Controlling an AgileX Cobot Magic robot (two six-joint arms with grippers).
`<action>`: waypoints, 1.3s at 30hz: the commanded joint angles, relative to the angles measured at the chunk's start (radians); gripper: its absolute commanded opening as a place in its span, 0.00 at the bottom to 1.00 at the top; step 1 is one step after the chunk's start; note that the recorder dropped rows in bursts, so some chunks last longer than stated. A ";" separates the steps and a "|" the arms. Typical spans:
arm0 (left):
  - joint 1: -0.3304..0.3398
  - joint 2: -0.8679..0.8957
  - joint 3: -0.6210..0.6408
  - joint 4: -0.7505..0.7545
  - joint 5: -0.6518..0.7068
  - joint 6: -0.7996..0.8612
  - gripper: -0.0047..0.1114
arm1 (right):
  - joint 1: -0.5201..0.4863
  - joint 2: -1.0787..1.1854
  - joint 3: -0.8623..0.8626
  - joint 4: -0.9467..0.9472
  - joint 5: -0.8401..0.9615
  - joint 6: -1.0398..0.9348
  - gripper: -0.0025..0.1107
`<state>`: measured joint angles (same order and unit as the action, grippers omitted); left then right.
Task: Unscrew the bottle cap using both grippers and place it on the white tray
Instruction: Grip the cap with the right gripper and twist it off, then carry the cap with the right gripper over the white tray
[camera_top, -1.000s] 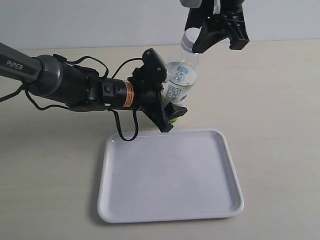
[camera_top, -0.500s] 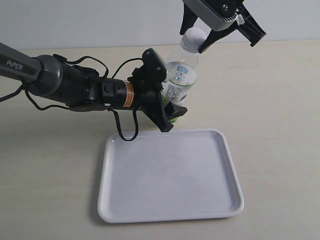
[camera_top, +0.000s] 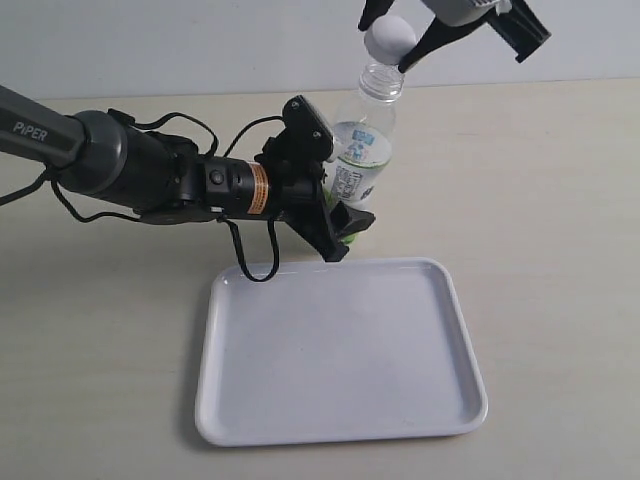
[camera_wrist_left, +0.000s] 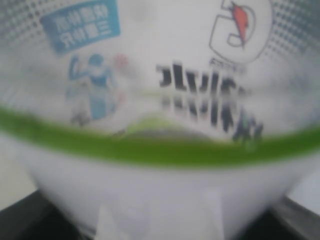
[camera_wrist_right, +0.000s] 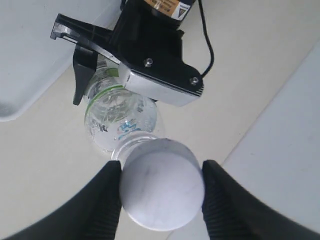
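Note:
The clear bottle (camera_top: 365, 150) with its white-and-green label is held tilted above the table just behind the white tray (camera_top: 340, 432). My left gripper (camera_top: 340, 190) is shut on the bottle's lower body, and the label (camera_wrist_left: 160, 85) fills the left wrist view. The white bottle cap (camera_top: 390, 37) sits a little above the bottle's bare threaded neck (camera_top: 383, 82), apart from it. My right gripper (camera_top: 391, 40) is shut on the cap. In the right wrist view both ribbed fingers (camera_wrist_right: 109, 200) press the sides of the cap (camera_wrist_right: 161, 190), with the bottle (camera_wrist_right: 120, 120) below it.
The tray (camera_wrist_right: 25, 60) holds nothing and lies in front of the bottle. My left arm (camera_top: 130, 165), with its orange band and loose black cable (camera_top: 250, 265), stretches in from the left just above the table. A pale wall runs behind the table.
My right gripper has risen with the cap, which has come off the bottle's neck. The left gripper and the bottle have stayed in place.

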<state>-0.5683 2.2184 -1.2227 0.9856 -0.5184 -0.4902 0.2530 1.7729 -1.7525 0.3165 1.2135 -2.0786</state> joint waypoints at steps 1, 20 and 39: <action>0.000 -0.011 -0.001 -0.029 -0.010 0.001 0.04 | 0.002 -0.043 0.000 0.021 0.008 0.174 0.02; 0.012 -0.007 0.004 -0.245 -0.072 0.114 0.04 | 0.002 -0.084 0.000 -0.084 0.008 1.347 0.02; 0.092 0.027 0.072 -0.291 -0.370 0.118 0.04 | 0.002 -0.088 0.235 -0.053 0.008 1.637 0.02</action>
<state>-0.4772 2.2553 -1.1453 0.7163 -0.8318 -0.3755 0.2530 1.6928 -1.5943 0.2417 1.2209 -0.4497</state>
